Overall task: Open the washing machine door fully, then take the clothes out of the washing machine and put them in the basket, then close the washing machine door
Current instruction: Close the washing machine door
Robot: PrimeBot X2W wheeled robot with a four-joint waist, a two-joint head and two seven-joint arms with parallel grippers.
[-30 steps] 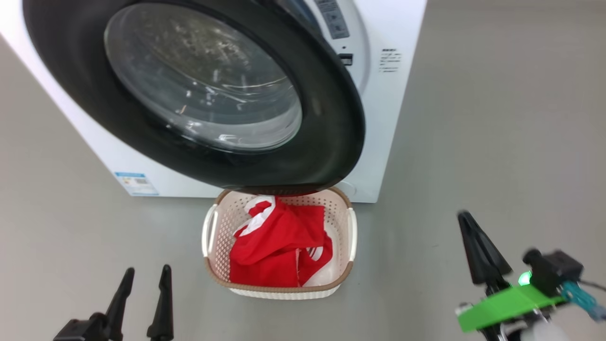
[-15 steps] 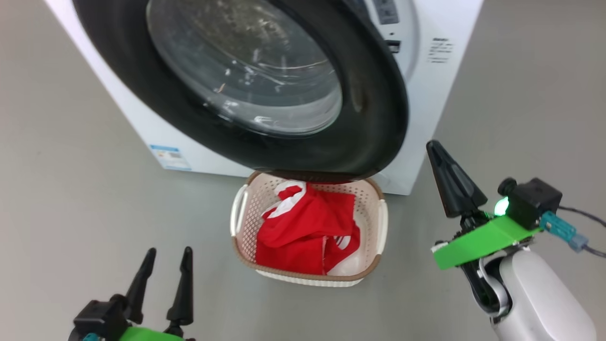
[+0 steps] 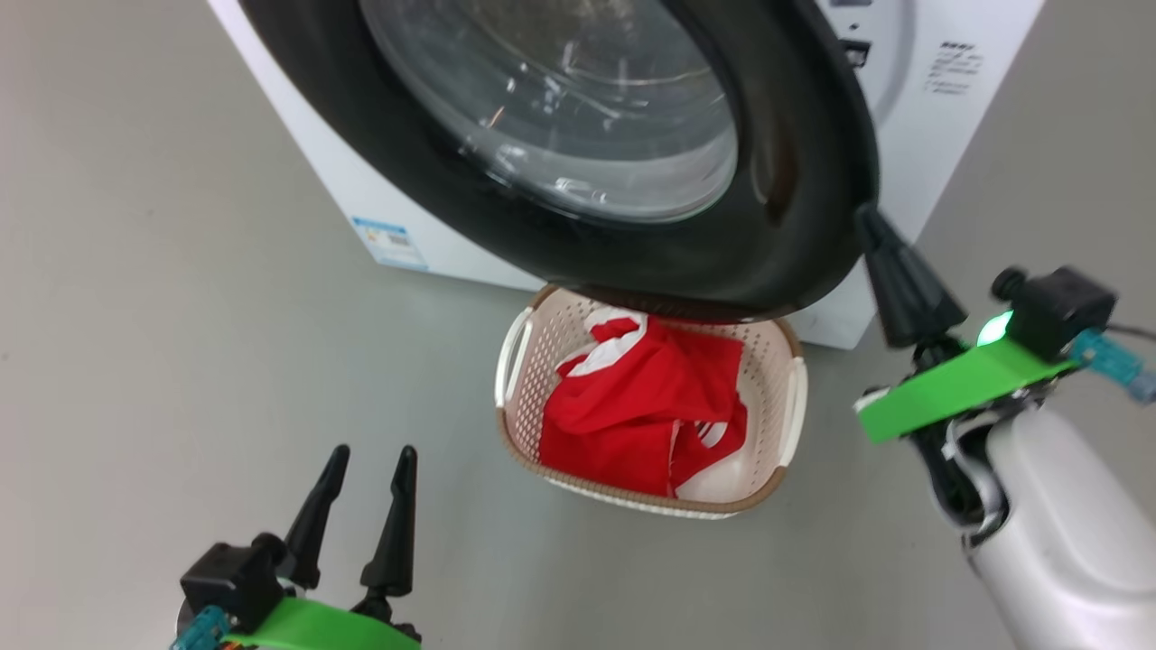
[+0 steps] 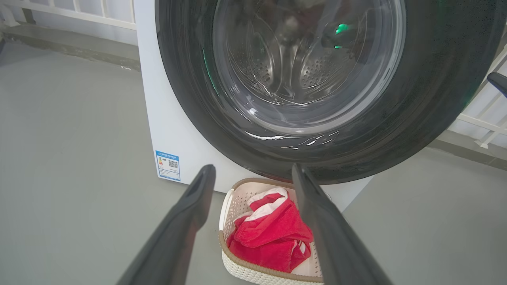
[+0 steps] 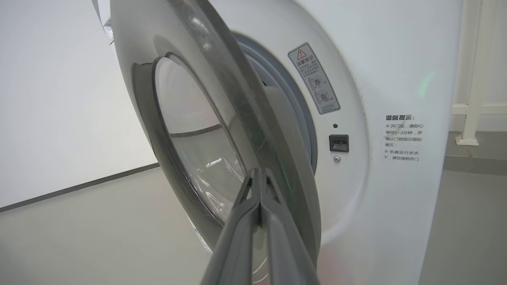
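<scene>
The door (image 3: 560,117) stands part-way open from the washer (image 3: 912,171), its lower rim hanging over the far end of the basket (image 3: 551,338). It looks rigid and fairly heavy, swinging on a hinge at the left. The glossy black rim is probably slippery, so a push suits it better than a pinch. The best spot is likely the free right edge, off the glass. The latch may need a firm last press.

The right gripper (image 3: 874,226) has its fingers pressed together at that edge; whether it touches cannot be told. The left gripper (image 3: 372,451) is spread and empty, near left. The clothes (image 3: 641,406) lie heaped in the basket.

The hinge and most of the drum mouth are hidden behind the door.
</scene>
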